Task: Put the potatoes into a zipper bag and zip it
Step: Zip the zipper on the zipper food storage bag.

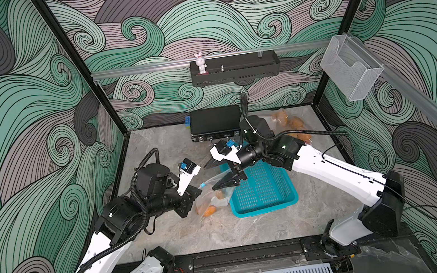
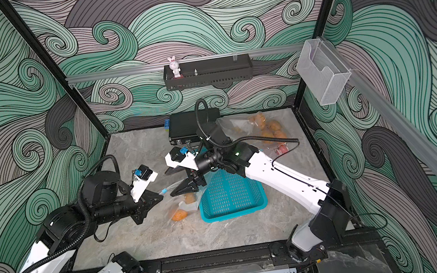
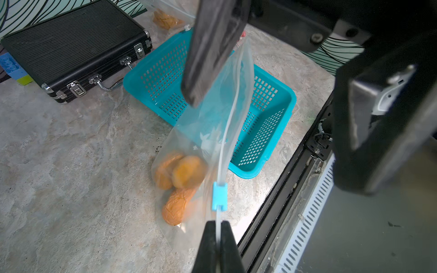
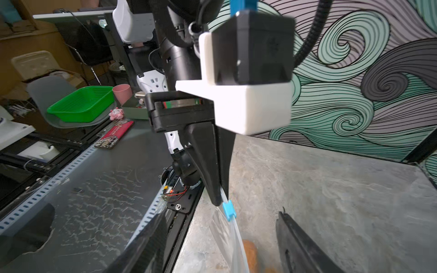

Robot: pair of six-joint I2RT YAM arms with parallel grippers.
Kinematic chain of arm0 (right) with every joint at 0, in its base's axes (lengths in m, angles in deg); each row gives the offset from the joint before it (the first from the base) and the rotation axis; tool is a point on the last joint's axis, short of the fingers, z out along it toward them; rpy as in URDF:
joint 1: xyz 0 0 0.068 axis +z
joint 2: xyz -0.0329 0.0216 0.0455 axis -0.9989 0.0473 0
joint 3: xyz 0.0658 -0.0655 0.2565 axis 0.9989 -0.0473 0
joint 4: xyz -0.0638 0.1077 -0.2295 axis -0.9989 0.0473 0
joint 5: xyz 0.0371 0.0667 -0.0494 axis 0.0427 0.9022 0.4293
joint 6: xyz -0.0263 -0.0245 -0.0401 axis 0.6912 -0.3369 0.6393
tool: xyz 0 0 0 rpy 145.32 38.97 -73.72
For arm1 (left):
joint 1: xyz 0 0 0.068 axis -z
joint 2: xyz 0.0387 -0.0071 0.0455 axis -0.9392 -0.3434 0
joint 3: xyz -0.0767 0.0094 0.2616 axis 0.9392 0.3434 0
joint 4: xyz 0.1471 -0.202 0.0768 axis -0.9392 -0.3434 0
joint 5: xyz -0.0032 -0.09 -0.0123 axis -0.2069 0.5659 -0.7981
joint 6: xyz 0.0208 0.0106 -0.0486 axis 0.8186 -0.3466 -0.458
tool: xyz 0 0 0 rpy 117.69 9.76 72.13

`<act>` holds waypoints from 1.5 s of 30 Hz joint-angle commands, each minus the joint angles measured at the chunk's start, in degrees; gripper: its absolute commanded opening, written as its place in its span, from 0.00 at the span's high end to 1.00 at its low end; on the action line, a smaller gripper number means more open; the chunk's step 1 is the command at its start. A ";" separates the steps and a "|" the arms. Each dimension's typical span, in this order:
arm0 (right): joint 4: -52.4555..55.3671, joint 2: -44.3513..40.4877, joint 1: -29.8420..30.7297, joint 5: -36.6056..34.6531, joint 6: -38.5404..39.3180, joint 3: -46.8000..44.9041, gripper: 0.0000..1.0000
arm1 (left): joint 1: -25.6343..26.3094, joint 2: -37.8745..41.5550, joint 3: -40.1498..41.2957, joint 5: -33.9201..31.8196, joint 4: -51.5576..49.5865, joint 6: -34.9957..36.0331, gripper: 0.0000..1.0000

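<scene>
A clear zipper bag [image 3: 212, 132] hangs between my two grippers, its lower part resting on the table. It holds three orange-tan potatoes [image 3: 186, 175], which show in both top views [image 1: 209, 211] [image 2: 179, 215]. My left gripper [image 3: 218, 227] is shut on the bag's zip strip, right beside the blue slider [image 3: 220, 196]. My right gripper [image 4: 223, 212] is open. Its fingers stand wide apart on either side of the strip near the slider [image 4: 229, 209], and neither touches it. In the top views the right gripper [image 1: 212, 174] faces the left gripper [image 1: 198, 188] closely.
A teal perforated basket [image 1: 263, 192] sits just right of the bag and shows nothing inside. A black case [image 1: 215, 123] lies at the back of the table. Another clear bag with potatoes [image 2: 269, 132] lies at the back right.
</scene>
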 commanded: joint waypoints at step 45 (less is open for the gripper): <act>10.86 5.38 5.45 -5.24 9.50 7.87 0.95 | 0.29 2.80 -1.82 1.80 -2.30 -0.16 1.00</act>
